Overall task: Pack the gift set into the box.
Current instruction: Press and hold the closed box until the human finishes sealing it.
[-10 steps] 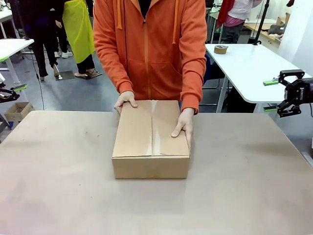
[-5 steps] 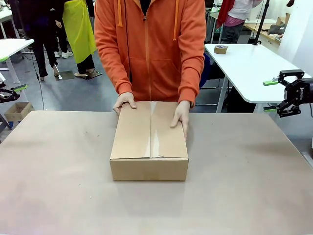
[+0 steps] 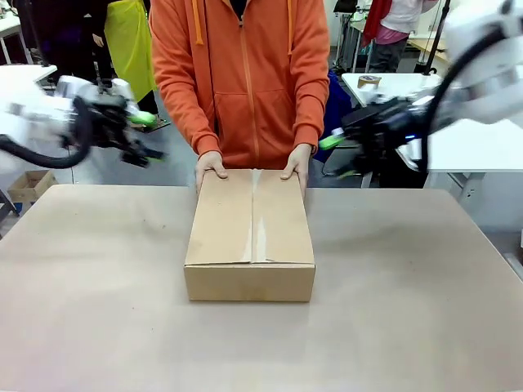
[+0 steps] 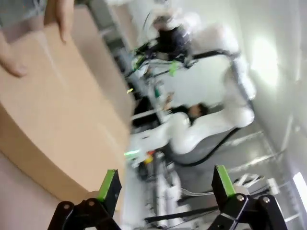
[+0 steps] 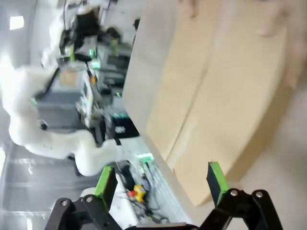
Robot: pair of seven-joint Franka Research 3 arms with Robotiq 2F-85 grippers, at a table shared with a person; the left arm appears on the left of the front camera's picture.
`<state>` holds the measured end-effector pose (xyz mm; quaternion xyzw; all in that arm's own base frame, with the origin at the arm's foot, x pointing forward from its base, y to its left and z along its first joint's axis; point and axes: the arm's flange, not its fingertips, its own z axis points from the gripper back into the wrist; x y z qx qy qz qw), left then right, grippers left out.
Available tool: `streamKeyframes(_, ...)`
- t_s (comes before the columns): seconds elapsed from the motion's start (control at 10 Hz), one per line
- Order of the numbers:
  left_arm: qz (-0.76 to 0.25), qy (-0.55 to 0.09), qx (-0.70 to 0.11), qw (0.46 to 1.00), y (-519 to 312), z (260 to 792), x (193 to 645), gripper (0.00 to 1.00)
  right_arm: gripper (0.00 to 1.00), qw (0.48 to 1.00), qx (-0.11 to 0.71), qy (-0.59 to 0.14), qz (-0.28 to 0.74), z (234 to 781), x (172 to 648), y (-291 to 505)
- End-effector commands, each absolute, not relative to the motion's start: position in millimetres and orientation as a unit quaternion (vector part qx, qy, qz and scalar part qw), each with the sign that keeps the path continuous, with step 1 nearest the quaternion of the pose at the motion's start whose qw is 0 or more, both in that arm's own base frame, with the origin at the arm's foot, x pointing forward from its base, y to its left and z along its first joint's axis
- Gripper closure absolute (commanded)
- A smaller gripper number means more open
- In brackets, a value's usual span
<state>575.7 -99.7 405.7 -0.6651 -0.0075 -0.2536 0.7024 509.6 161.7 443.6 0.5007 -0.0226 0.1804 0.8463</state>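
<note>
Jaws spread wide, empty, left gripper (image 4: 164, 179) and right gripper (image 5: 160, 178), both clear of box (image 3: 249, 229)

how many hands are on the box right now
2. One hand rests on the far left corner of the box, the other hand on its far right corner. Both are the person's. No further hand seems hidden behind the box.
</note>
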Motion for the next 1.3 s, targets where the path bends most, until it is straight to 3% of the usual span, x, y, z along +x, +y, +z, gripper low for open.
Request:
streamKeyframes(0.0, -0.264, -0.047, -0.642, 0.718, -84, 383, 573, 0.0, 0.0, 0.809, 0.521, -0.044, 0.269, 416, 501, 156)
streamKeyframes(0.1, -0.254, -0.008, -0.665, 0.702, -100, 406, 576, 0.0, 0.0, 0.846, 0.501, -0.023, 0.18, 444, 510, 162)
streamKeyframes(0.4, -0.269, -0.016, -0.647, 0.713, -113, 392, 579, 0.0, 0.0, 0.837, 0.499, -0.028, 0.221, 431, 506, 178)
streamKeyframes(0.5, -0.361, -0.151, -0.632, 0.669, -132, 390, 585, 0.0, 0.0, 0.767, 0.5, -0.123, 0.382, 435, 511, 200)
streamKeyframes(0.6, -0.464, -0.226, -0.605, 0.606, -140, 388, 581, 0.0, 0.0, 0.677, 0.518, -0.252, 0.458, 444, 507, 207)
streamKeyframes(0.7, -0.533, -0.283, -0.568, 0.56, -140, 385, 575, 0.0, 0.0, 0.581, 0.551, -0.315, 0.51, 448, 501, 201)
streamKeyframes(0.8, -0.569, -0.332, -0.532, 0.532, -138, 381, 570, 0.0, 0.0, 0.497, 0.584, -0.35, 0.538, 448, 499, 194)
streamKeyframes(0.9, -0.591, -0.356, -0.523, 0.5, -135, 379, 568, 0.0, 0.0, 0.407, 0.656, -0.316, 0.552, 443, 503, 184)
streamKeyframes(1.0, -0.595, -0.391, -0.518, 0.475, -132, 382, 563, 0.0, 0.0, 0.405, 0.653, -0.338, 0.543, 435, 507, 179)
streamKeyframes(1.2, -0.572, -0.45, -0.532, 0.433, -121, 392, 549, 0.0, 0.0, 0.508, 0.574, -0.35, 0.538, 410, 509, 196)
